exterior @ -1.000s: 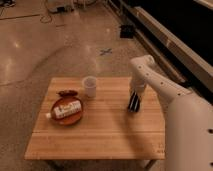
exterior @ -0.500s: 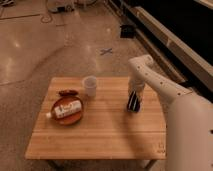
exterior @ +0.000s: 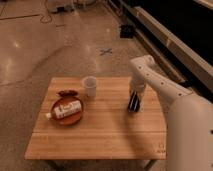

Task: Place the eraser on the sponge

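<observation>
My gripper (exterior: 134,103) hangs from the white arm (exterior: 150,75) and points straight down at the right side of the wooden table (exterior: 100,135), with its dark tip raised clear of the surface. I cannot make out an eraser in or under it. No sponge is recognisable in the camera view either.
A white cup (exterior: 89,86) stands at the table's back middle. On the left, an orange plate (exterior: 66,111) holds a white bottle-like item (exterior: 66,108), with a brown packet (exterior: 67,93) at its far rim. My white body (exterior: 190,135) fills the right foreground.
</observation>
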You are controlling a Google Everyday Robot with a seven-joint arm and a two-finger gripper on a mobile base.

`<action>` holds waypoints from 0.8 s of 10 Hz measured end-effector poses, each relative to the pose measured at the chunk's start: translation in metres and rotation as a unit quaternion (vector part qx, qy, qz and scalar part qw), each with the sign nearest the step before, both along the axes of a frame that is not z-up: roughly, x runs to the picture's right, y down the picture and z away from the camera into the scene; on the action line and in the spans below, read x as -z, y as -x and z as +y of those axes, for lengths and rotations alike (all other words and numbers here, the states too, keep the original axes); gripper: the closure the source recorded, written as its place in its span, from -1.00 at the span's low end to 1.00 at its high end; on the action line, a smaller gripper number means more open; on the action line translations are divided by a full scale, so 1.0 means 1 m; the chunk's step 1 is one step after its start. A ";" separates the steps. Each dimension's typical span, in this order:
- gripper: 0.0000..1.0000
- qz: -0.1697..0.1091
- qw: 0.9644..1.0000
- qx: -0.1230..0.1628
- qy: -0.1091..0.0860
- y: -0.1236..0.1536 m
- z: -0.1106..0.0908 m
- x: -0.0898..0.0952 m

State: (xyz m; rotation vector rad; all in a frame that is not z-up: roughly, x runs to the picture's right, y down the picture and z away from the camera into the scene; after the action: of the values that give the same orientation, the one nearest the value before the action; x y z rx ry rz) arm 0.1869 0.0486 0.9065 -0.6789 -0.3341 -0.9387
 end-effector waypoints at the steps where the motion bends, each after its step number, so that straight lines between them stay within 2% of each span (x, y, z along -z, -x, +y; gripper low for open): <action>1: 0.04 -0.002 1.000 -0.001 0.000 0.001 0.001 0.000; 2: -0.04 0.003 1.000 -0.004 -0.004 -0.004 0.000 0.002; 5: -0.58 -0.004 1.000 -0.009 -0.006 0.000 -0.002 -0.001; 8: -0.60 -0.006 1.000 -0.002 -0.004 -0.001 -0.003 -0.001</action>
State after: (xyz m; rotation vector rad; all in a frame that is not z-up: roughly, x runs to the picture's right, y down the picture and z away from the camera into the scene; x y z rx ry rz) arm 0.1875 0.0461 0.9079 -0.6666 -0.3416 -0.9404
